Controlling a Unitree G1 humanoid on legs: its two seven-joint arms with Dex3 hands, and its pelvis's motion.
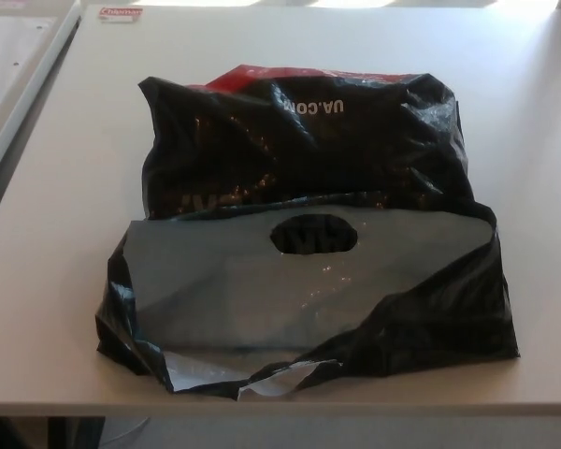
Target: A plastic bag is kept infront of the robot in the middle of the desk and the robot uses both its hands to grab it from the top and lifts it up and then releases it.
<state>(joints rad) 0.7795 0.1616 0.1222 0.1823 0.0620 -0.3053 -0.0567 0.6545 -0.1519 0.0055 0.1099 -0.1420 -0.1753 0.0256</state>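
Starting at the near edge of the white desk point(56, 309), we note the black plastic bag point(309, 281) lying flat in the middle, its torn lower corner touching the desk edge. We see the near flap showing a grey inner face with an oval handle cutout point(314, 234). Farther back, we record crumpled black film with white lettering and a red strip at the far rim. At the far left lies a small red-and-white label point(121, 13). Neither robot hand appears, so their state cannot be told.
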